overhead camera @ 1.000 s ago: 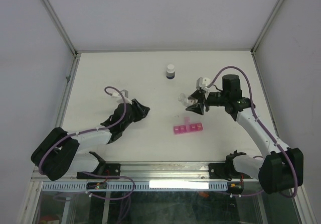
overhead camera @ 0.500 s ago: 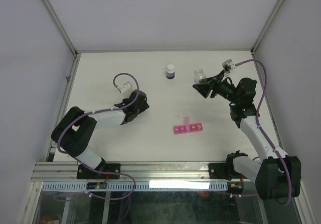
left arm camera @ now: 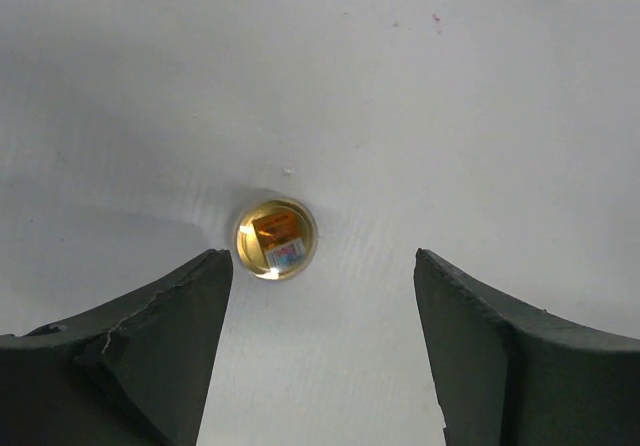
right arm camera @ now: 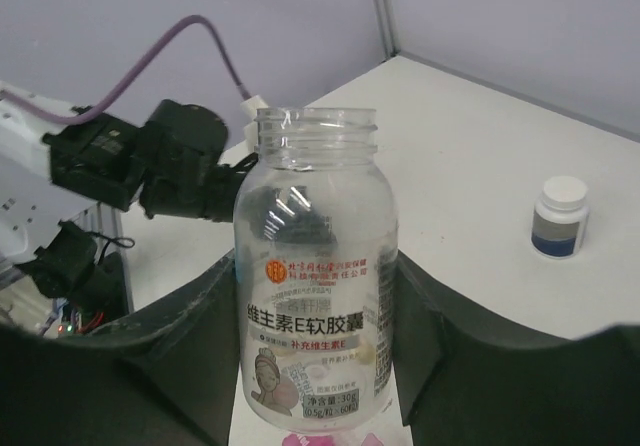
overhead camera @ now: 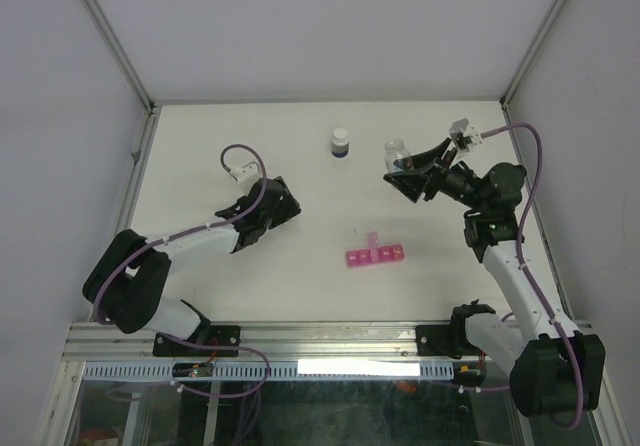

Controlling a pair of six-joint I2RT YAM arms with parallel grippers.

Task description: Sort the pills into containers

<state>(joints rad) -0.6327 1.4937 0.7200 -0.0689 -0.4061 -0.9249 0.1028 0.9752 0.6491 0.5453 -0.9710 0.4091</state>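
So the left tool (left arm camera: 322, 261) just sprang wide, leaving the gold cap (left arm camera: 275, 238) on the bench (left arm camera: 450, 116), while the right tool (right arm camera: 318, 306) swung its uncapped clear bottle (right arm camera: 316, 186) up beyond the pink pill organizer (overhead camera: 376, 256) mid-bench, so pouring's probably next.

Beneath my left gripper (left arm camera: 320, 266) lies a flat white matte tabletop (left arm camera: 450, 96), smooth and evenly lit, with one soft grey shadow falling to that gripper's left. The same surface runs on ahead of my right gripper (right arm camera: 315, 296) to a corner, where a slim silver metal post (right arm camera: 378, 6) stands between plain pale lilac-grey wall panels (right arm camera: 500, 26). From above, such panels close the table in ahead of both grippers and to the outer side of each. Behind them, along the near edge, runs a silver aluminium rail (overhead camera: 330, 336) with a bright white strip (overhead camera: 370, 366) below it, and under that a dark see-through panel (overhead camera: 350, 416).
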